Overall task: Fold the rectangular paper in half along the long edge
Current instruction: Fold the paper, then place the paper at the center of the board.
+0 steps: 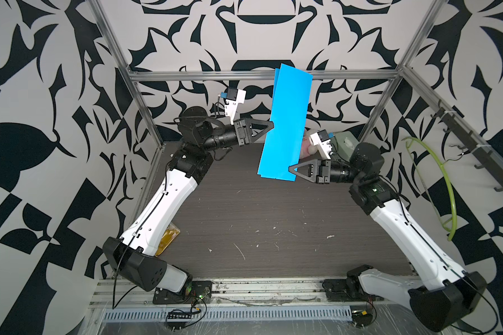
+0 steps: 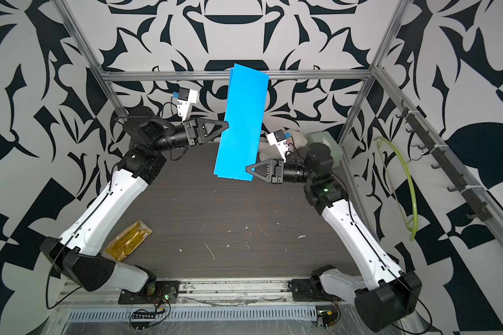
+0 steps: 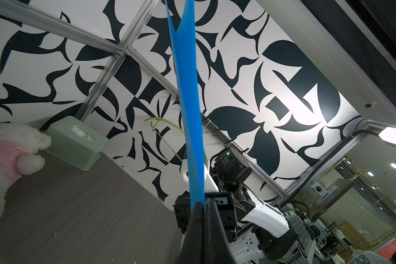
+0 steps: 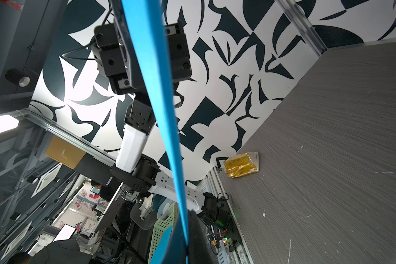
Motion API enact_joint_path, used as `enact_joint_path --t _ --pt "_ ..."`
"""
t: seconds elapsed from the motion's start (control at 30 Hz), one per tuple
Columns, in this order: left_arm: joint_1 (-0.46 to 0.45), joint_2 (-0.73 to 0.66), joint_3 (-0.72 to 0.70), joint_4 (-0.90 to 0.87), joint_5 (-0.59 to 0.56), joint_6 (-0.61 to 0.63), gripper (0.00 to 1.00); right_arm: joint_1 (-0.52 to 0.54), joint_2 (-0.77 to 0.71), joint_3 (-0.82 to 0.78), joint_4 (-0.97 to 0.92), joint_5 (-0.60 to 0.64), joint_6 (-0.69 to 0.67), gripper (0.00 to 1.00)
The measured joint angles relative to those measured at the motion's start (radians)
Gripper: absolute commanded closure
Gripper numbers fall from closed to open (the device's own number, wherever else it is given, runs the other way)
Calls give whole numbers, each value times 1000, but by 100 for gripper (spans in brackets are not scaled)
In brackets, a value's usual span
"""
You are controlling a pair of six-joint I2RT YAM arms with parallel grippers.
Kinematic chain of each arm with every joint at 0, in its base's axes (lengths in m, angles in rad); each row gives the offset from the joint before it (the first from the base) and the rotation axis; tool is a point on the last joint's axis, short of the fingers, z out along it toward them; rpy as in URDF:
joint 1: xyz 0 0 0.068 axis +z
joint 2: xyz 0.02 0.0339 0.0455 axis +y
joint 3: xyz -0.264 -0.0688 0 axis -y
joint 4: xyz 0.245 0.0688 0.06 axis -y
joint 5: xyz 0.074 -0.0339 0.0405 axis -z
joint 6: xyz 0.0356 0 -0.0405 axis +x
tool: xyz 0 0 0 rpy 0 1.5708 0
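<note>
1. The rectangular paper (image 1: pixel 288 124) (image 2: pixel 241 124) is held in the air over the far part of the table (image 1: pixel 273 220), clear of the tabletop, and its upper end crosses the far frame bar in both top views
2. Two blue layers show, slightly offset at both short ends, and in the left wrist view they part into a narrow V far from the grip
3. The left gripper (image 1: pixel 271 126) (image 2: pixel 227 125) has its jaws pinched together on one long edge, about halfway along
4. The right gripper (image 1: pixel 290 167) (image 2: pixel 247 168) has its jaws clamped on the lower corner of the opposite long edge, and the right wrist view shows the sheet running in between its fingertips
5. A pale green tissue box (image 3: pixel 76 141) and a white plush toy (image 3: pixel 9 150) sit at the table's far right corner
6. A yellow packet (image 2: pixel 128 240) lies beside the left arm
</note>
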Motion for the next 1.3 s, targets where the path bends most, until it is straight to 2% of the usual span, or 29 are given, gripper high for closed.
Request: enact_joint_path --t 0.1,0.2,0.23,0.43,0.47,0.53,0.57,0.6,0.73,0.83,0.93,1.0,1.13,1.3 --pt "11 0 0 14 -5 2 100 8 -2 -1 -55 -5 -19 100" --pt "13 1 0 13 -3 2 100 13 -2 -2 -68 -5 -28 96" --pt "13 1 0 13 -1 2 100 15 -2 -2 -73 -4 -32 100" --pt "13 2 0 13 4 2 100 17 -7 -2 -81 1 -55 100" --pt "13 1 0 12 6 2 100 17 -9 -1 -93 3 -68 85" --pt "14 1 0 13 0 4 100 19 -6 31 -209 18 -144 74" --pt "19 1 0 13 -4 7 100 19 2 61 -310 38 -209 54" --pt "24 0 0 12 -8 13 100 19 10 91 -387 58 -256 47" --pt "49 -3 0 -43 -43 63 100 12 18 166 -638 262 -436 45" --pt "55 -6 8 -149 -95 130 100 -69 -27 159 -738 473 -488 44" --pt "56 9 20 -256 -133 182 100 -171 -82 138 -766 684 -488 45" --pt "56 43 21 -299 -135 189 100 -195 -97 131 -768 801 -474 46" --pt "36 172 -45 -318 -120 166 100 -190 -86 88 -730 972 -438 47" --pt "-78 354 -224 -404 -135 159 100 -134 27 65 -705 1147 -425 48"
